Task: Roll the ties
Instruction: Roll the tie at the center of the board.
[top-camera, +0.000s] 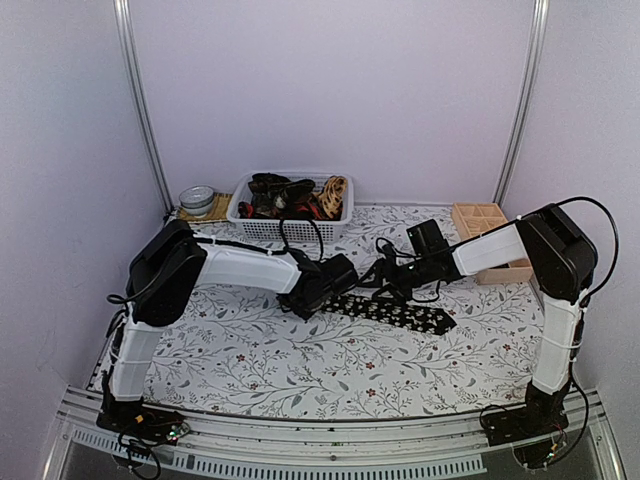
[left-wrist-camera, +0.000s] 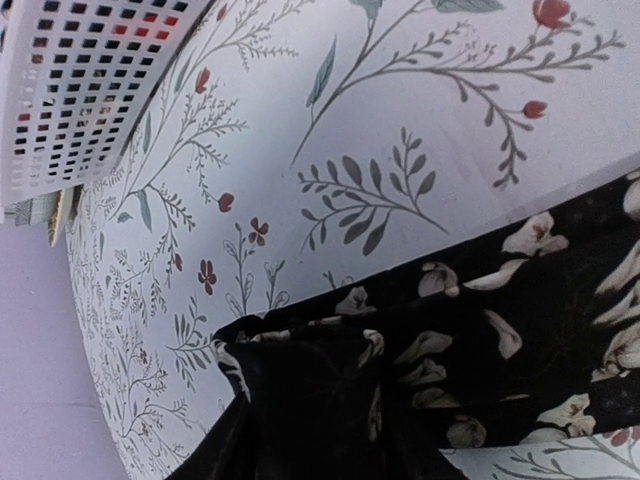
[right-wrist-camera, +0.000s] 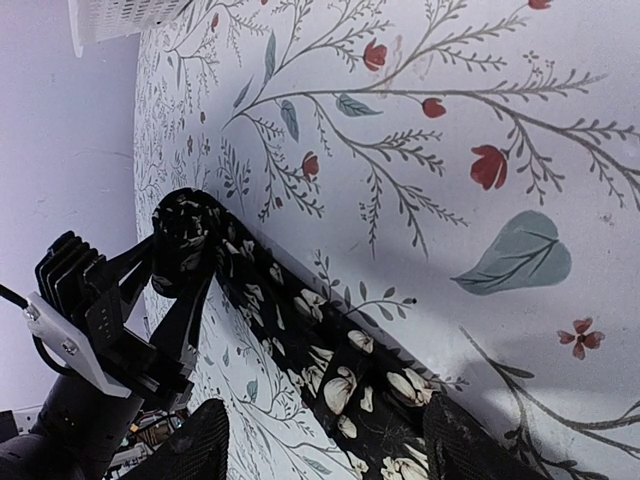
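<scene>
A black tie with pale flowers (top-camera: 405, 313) lies flat across the table's middle, its left end wound into a small roll (right-wrist-camera: 182, 232). My left gripper (top-camera: 335, 284) is shut on that roll; its fingers show in the right wrist view (right-wrist-camera: 160, 300), clasping the roll from both sides. In the left wrist view the dark roll (left-wrist-camera: 300, 400) fills the bottom between the fingers. My right gripper (right-wrist-camera: 325, 450) is open, straddling the flat part of the tie (right-wrist-camera: 345, 375) just above it, and in the top view it sits (top-camera: 393, 285) over the tie's middle.
A white basket (top-camera: 240, 215) at the back holds more ties, dark (top-camera: 272, 188), red and tan (top-camera: 335, 192). Stacked clear bowls stand left of it. A wooden compartment box (top-camera: 482, 222) stands at the back right. The basket's corner shows in the left wrist view (left-wrist-camera: 90, 80).
</scene>
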